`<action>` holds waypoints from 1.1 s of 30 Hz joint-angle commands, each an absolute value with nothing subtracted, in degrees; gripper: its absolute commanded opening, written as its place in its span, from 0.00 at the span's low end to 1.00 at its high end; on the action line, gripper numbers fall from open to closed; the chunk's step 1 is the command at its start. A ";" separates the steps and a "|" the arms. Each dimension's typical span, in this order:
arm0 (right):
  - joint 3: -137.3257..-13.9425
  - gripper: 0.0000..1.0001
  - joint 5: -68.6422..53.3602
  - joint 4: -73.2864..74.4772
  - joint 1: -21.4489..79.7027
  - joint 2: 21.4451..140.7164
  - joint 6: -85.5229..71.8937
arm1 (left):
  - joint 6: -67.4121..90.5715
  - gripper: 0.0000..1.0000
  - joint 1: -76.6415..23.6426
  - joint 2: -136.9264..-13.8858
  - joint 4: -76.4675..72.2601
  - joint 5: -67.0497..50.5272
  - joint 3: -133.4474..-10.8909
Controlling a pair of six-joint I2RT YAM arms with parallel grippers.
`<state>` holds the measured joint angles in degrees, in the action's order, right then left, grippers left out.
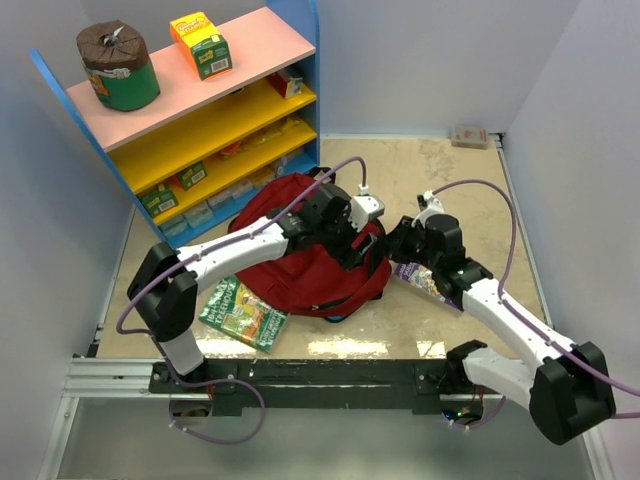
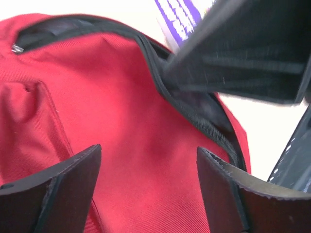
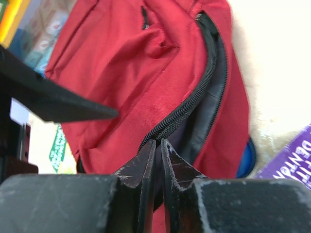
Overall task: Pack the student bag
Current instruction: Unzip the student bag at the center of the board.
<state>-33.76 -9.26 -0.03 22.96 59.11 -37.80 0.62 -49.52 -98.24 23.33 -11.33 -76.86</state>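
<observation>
Your student bag lies flat mid-table, directly under both grippers, its black zipper partly undone. It rests on a beige speckled tabletop closed in by plain pale walls. Beyond your left gripper stands a blue shelf unit. Back toward that arm's base lies a green book. A purple book sits just under your right arm. Your left gripper hovers wide open over the red fabric, gripping nothing. Your right gripper has its 2 fingers pressed nearly together, pinching the zipper edge. Both arms reach forward and bend inward, wrists almost meeting.
</observation>
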 commanded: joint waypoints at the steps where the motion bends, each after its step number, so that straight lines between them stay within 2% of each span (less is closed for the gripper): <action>1: -35.16 0.12 -12.83 -5.88 23.73 60.64 -39.37 | 7.54 0.86 -47.46 -96.85 20.13 -17.04 -80.42; 2: -35.42 0.12 -12.83 -6.15 24.08 61.34 -39.46 | 8.17 0.88 -47.11 -97.20 19.87 -19.14 -80.25; 3: -35.85 0.12 -12.66 -6.33 24.60 61.61 -39.46 | 8.61 1.00 -47.02 -97.38 19.52 -20.38 -80.24; 8: -37.18 0.09 -11.52 -5.89 24.96 62.05 -38.94 | 11.16 1.00 -46.76 -99.22 17.05 -27.67 -80.60; 21: -38.50 0.04 -8.88 -4.13 24.87 61.79 -37.53 | 6.07 1.00 -47.64 -104.06 16.17 -24.35 -80.51; 23: -38.50 0.04 -8.70 -3.69 24.87 61.35 -37.44 | 5.28 0.95 -47.64 -104.24 16.43 -23.56 -80.51; 27: -38.58 0.02 -8.44 -2.73 24.87 60.38 -37.44 | 6.59 0.67 -46.94 -104.15 16.17 -23.55 -79.81; 31: -39.20 0.01 -7.56 -1.15 24.96 59.33 -37.18 | 5.98 0.60 -46.67 -103.36 17.05 -23.03 -79.80; 33: -39.02 0.01 -6.95 -0.18 24.96 58.54 -37.09 | 5.89 0.42 -46.50 -102.83 17.22 -23.03 -79.89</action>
